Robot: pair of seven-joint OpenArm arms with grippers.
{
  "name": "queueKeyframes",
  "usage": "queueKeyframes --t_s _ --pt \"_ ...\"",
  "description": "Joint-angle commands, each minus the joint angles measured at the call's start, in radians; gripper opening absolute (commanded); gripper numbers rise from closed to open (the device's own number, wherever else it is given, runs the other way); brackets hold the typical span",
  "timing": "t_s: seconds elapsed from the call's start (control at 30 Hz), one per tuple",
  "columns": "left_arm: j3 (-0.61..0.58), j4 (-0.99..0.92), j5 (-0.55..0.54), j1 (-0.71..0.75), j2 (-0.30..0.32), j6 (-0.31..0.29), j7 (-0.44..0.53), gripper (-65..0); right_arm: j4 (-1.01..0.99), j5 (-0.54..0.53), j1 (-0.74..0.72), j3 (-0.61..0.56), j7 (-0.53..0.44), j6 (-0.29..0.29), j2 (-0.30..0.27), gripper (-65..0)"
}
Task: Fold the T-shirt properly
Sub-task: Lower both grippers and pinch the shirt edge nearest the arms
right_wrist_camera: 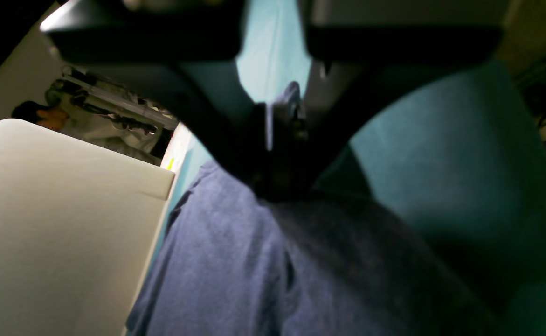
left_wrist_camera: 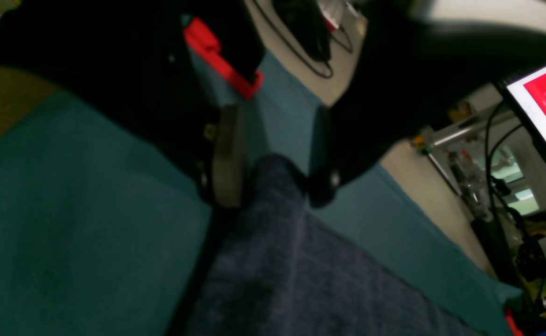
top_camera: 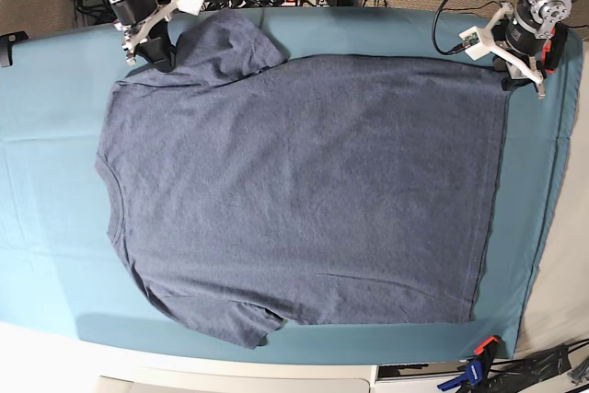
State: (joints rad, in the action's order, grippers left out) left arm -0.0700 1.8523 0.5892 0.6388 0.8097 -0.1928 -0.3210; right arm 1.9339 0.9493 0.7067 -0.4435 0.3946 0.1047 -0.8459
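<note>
Looking at the T-shirt, you have it spread flat and nearly unwrinkled on the teal cloth over the worktop, collar toward the base view's left, hem toward its right, one sleeve up by the far edge. Expect it to handle as light, limp cotton: it will sag, drag on the cloth and crease wherever you pinch too little. Your right pincer is clenched on the fabric where the far sleeve meets the shoulder. Your left pincer stands released, its jaws either side of the far hem corner without closing on it. Take that corner deep, through both layers if you can, so it does not slip out. Lift both ends evenly; one-sided pulling will likely skew the whole shirt.
</note>
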Motion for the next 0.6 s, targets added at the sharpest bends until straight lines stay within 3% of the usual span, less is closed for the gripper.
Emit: queueKeyframes --t_s 0.0,0.3,0.4,0.47,0.57 --pt "-0.004 0.003 -0.027 0.012 0.01 -0.04 0.029 -40.3 0.015 0.008 -0.001 0.004 0.003 0.015 -0.01 -65.0" --pt "-0.005 0.002 -0.037 0.009 0.005 -0.042 0.06 -41.4 0.015 0.009 -0.009 0.004 0.006 0.016 -0.01 -65.0" --pt "-0.005 0.002 -0.037 0.009 0.005 -0.043 0.06 -49.6 0.015 0.009 -0.009 0.004 0.006 0.015 -0.01 -65.0" --pt "-0.005 0.001 -0.05 0.009 0.005 -0.043 0.06 -63.5 0.015 0.009 -0.01 0.004 0.006 0.016 -0.01 -65.0" --pt "-0.005 -0.003 -0.103 0.009 0.005 -0.027 0.059 -65.0 0.015 0.009 -0.01 0.004 0.011 0.015 -0.01 -65.0"
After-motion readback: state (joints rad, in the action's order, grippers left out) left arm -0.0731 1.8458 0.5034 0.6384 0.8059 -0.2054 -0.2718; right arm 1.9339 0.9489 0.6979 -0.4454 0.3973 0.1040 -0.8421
